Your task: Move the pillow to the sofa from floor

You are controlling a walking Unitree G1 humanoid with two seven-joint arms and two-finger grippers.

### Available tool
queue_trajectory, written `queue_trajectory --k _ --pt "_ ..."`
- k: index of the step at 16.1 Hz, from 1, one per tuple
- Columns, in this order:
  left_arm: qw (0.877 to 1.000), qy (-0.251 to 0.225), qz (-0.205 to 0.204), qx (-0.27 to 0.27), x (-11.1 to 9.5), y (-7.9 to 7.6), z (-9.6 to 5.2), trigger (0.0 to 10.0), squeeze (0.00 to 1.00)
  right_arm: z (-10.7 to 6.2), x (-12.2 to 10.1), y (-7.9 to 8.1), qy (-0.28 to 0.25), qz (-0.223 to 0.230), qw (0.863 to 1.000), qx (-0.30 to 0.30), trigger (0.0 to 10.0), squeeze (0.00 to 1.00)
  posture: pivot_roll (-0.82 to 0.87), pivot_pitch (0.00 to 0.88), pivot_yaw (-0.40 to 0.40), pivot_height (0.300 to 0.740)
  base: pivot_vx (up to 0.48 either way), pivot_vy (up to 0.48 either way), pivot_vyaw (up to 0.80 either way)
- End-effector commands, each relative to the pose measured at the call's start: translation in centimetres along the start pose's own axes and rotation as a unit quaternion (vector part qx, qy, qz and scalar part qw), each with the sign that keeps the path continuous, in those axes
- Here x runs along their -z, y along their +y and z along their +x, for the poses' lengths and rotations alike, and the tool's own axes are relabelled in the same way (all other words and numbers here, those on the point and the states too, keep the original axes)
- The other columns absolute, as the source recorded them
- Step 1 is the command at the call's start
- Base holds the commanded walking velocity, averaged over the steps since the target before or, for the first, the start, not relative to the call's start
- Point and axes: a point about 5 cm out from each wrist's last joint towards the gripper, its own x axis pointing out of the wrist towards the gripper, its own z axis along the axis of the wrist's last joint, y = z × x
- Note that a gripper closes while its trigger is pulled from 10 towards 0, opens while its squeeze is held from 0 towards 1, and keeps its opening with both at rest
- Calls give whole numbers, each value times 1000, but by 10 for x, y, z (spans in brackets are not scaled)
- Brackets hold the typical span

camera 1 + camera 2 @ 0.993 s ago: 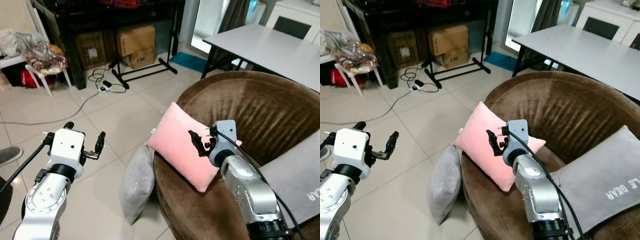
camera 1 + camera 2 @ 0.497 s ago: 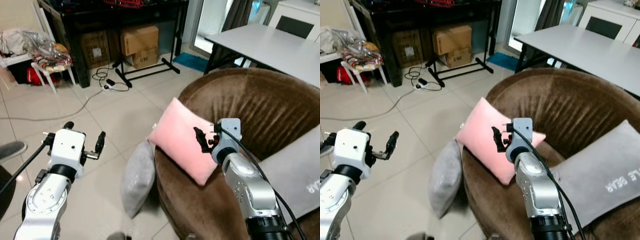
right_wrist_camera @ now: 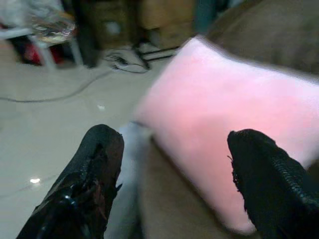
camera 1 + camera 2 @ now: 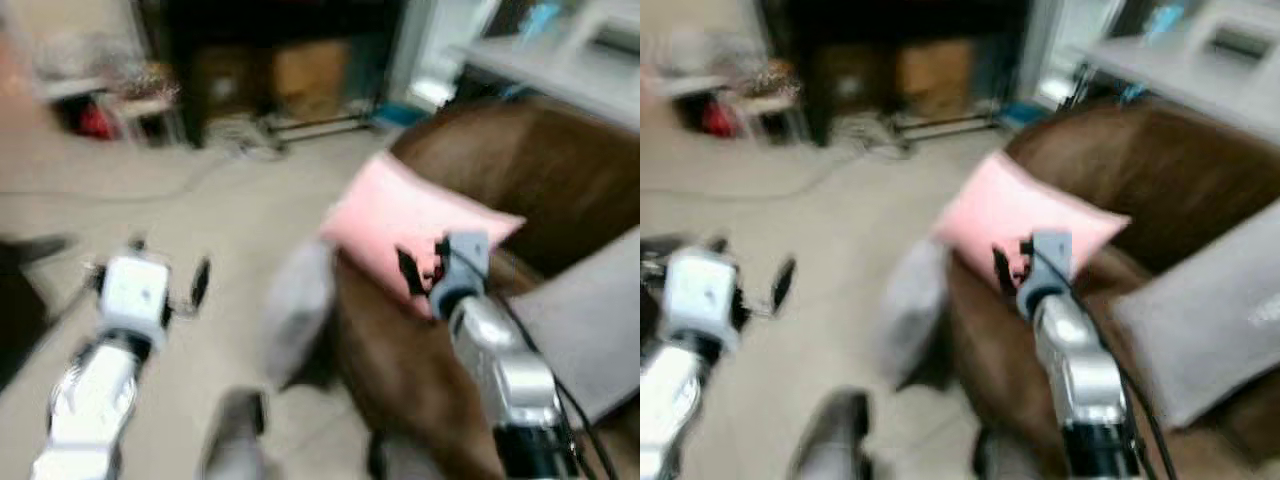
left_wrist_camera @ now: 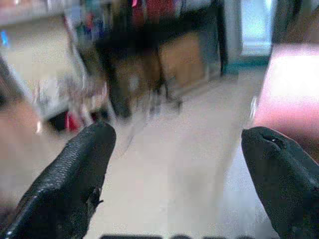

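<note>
1. Resting on the front edge of the brown sofa [image 4: 540, 190]: one pink pillow [image 4: 405, 220], tilted, one end hanging out past the sofa's edge above the floor. Both head views are blurred.
2. Right hand [image 4: 425, 272]: held just in front of the pink pillow, black fingers [image 3: 94, 174] spread apart and holding nothing. The right wrist view shows the pillow between and beyond the two fingers, not touched by them.
3. Left hand [image 4: 165, 275]: raised over the floor [image 4: 200, 210], well apart from the sofa and the pillow, fingers [image 5: 75, 179] spread wide and empty.
4. Grey pillow [image 4: 295, 310]: on the floor, leaning against the sofa's front, just below the pink pillow's overhanging end.
5. Second grey pillow [image 4: 1210, 320]: lying on the sofa seat on the robot's right, beside the right arm.
6. Cardboard boxes [image 4: 310, 75]: under dark furniture at the far side of the room, outline soft from blur.
7. White stool [image 4: 120, 100]: near the boxes, holding a heap of things too blurred to identify.
8. Cable [image 3: 60, 94]: running across the pale floor tiles toward the far furniture.
9. Grey worktop [image 4: 560, 65]: behind the sofa, on the robot's right.
10. Dark shape [image 4: 235, 425]: low on the floor in front of the robot, too blurred to identify.
</note>
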Motion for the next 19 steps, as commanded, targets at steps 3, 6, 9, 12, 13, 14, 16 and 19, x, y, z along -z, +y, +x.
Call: queue_trajectory --k 3,6,9,12,13,14,16,19 --pt "1000 -29 -1 -7 -12 3 4 10000 0 1 -1 6 -1 -6 1000 -14 10000 0 52 0 -67 600 0 0 0" --pt "999 -30 -5 -17 -12 6 5 10000 0 3 -2 7 -3 -10 1000 -19 10000 0 56 0 -71 600 0 0 0" --pt "999 -36 -12 -23 -13 9 4 10000 0 4 -3 9 -5 -19 999 -27 10000 0 60 0 -75 600 0 0 0" --pt "999 -40 -17 -28 -14 10 3 10000 0 4 -3 11 -9 -33 999 -39 10000 0 65 0 -80 600 91 0 0" --pt "999 -40 -18 -29 -13 10 2 10000 0 4 -3 11 -10 -36 998 -41 10000 0 66 0 -81 600 277 0 0" --pt "999 -39 -20 -30 -12 9 1 10000 0 4 -3 11 -11 -38 998 -43 10000 0 67 0 -80 600 281 0 0" --pt "999 -35 -16 -27 -9 8 -1 10000 0 4 -1 12 -7 -39 998 -47 10000 0 66 0 -76 600 285 0 0" --pt "999 -30 -13 -23 -5 7 -3 10000 0 2 1 14 -3 -28 998 -56 10000 0 61 0 -65 600 284 0 -800"
